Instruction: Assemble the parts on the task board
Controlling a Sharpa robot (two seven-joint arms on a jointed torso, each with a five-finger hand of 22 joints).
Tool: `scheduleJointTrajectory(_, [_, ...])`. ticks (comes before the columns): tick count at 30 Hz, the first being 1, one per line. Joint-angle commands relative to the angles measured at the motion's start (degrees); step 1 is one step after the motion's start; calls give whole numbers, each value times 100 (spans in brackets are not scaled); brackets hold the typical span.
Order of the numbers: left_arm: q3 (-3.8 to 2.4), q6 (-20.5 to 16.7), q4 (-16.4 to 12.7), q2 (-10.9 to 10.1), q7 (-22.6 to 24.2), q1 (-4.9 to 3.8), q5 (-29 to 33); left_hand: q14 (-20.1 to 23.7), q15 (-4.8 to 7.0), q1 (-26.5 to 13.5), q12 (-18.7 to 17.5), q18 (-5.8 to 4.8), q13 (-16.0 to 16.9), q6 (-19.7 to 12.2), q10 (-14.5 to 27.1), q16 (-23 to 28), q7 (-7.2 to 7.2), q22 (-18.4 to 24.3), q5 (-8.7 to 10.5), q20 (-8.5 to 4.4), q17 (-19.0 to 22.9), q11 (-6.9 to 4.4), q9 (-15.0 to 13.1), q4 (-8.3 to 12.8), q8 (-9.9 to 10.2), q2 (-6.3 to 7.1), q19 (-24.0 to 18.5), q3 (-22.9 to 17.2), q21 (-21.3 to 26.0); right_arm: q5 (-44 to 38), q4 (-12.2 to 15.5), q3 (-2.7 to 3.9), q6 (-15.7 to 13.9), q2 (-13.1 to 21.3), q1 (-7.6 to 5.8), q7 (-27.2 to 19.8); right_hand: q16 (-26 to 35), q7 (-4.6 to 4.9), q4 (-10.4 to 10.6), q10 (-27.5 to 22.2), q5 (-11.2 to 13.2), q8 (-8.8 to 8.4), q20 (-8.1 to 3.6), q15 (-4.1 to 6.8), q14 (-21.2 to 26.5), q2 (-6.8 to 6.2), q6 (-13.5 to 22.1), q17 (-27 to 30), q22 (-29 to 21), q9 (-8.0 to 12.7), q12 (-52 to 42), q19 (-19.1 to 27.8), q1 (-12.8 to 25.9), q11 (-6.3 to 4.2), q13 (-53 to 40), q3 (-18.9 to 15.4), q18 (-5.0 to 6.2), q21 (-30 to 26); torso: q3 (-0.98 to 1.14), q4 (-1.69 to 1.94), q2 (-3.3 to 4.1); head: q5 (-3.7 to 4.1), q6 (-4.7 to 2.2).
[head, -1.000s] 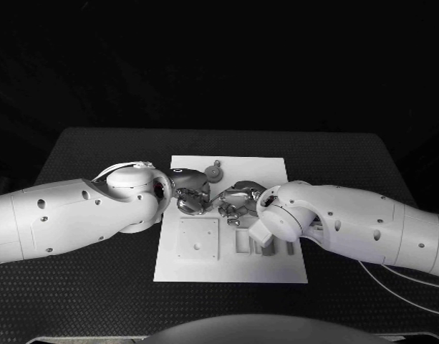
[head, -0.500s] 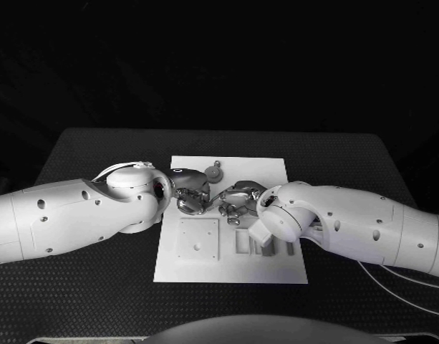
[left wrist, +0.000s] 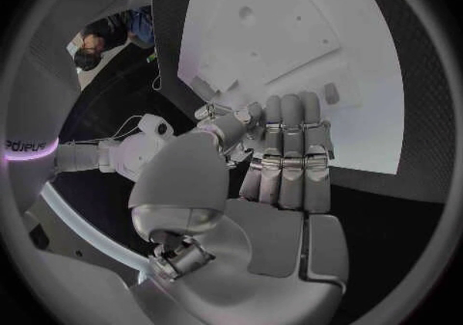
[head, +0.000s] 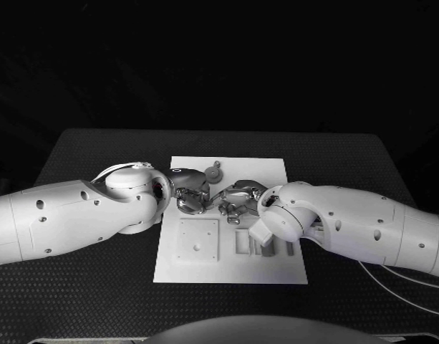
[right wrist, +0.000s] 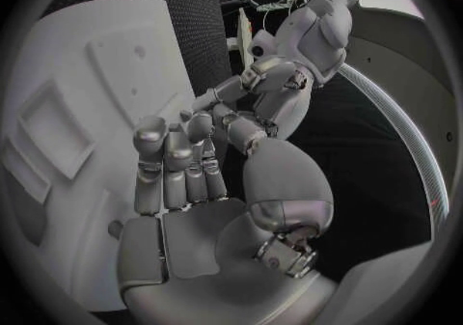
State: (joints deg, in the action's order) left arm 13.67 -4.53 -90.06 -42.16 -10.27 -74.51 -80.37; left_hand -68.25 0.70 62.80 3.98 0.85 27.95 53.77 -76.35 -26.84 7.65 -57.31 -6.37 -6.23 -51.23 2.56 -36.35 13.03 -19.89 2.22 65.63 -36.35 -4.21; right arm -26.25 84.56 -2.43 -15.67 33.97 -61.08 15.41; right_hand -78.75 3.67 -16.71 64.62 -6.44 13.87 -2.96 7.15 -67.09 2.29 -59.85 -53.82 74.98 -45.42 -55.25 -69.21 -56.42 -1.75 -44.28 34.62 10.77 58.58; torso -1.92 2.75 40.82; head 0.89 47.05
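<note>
Both hands meet over the task board (head: 271, 168).
Left hand (head: 190, 192) and right hand (head: 238, 199) touch fingertips mid-board; whether they grasp anything, I cannot tell.

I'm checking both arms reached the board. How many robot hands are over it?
2: the left hand and the right hand, side by side over the task board's middle, fingertips nearly meeting.

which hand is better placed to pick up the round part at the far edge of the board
Probably left. The left hand hovers just beside the round part, while the right hand sits nearer the board's middle, farther from it.
</note>
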Motion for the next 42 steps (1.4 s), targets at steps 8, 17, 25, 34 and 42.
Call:
scheduleJointTrajectory(8, [-6, -434, 5, -5, 45, 1, 298, 63, -39, -123, -3, -72, -10, -954, 91, 39, 212, 1, 68, 28, -33, 105, 399, -56, 572, 428, -89, 372, 23, -20, 30, 3, 287, 18, -2, -222, -6, 78, 0, 46, -15, 22, -2, 20, -27, 80, -138, 1, 104, -9, 27, -41, 0, -1, 6, 29, 423, 31, -2, 1, 1, 3, 5])
scheduleJointTrajectory(17, [-7, -240, 32, -172, 103, 0, 540, 238, -114, -268, -43, -75, -105, -1164, 508, 130, 227, 91, 51, 96, -37, 215, 493, 72, 522, 735, -273, 801, 49, -91, -20, 2, 245, 102, -1, -288, -7, 76, -1, 50, -15, 22, -2, 22, -31, 83, -144, 0, 105, -8, 27, -42, -3, -3, 6, 34, 423, 34, -1, 4, 1, 8, -6])
scheduleJointTrajectory(25, [-15, -104, 128, -522, 518, -2, 1694, 293, -197, -195, -32, -16, -481, -1112, 1332, 133, 169, 191, 46, 174, -90, 480, 541, 161, 359, 803, -304, 861, 28, -107, -84, 2, 281, 201, 3, -399, -7, 75, -4, 53, -16, 20, -2, 24, -33, 82, -147, 0, 105, -7, 28, -42, -8, -4, 6, 38, 423, 37, -2, -1, 0, 4, -39])
scheduleJointTrajectory(34, [-22, 398, 576, -868, 1554, -38, 4828, 310, -202, 18, -10, -6, -660, -855, 1289, 192, 151, 249, 21, 201, -72, 466, 586, 332, 206, 500, -321, 829, 35, -111, -107, 3, 352, 271, 7, -488, -11, 65, -9, 56, 363, 18, -13, 38, -35, 12, -147, -5, 104, -14, 31, -45, 11, -15, 3, -21, 423, 53, 4, 6, 1, -1, -67])
scheduleJointTrajectory(42, [-22, 539, 825, -847, 1431, -79, 6857, 291, -222, -267, -29, -16, -915, -994, 1413, 270, 232, 355, 339, 205, -47, 502, 739, 156, 307, 204, -346, 948, 30, -132, -30, 4, 408, 329, 7, -508, -9, 65, -9, 55, 363, 15, -16, 41, -34, 17, -144, -6, 103, -15, 34, -43, 3, -16, 4, -23, 423, 53, 0, 2, 2, -32, -96])
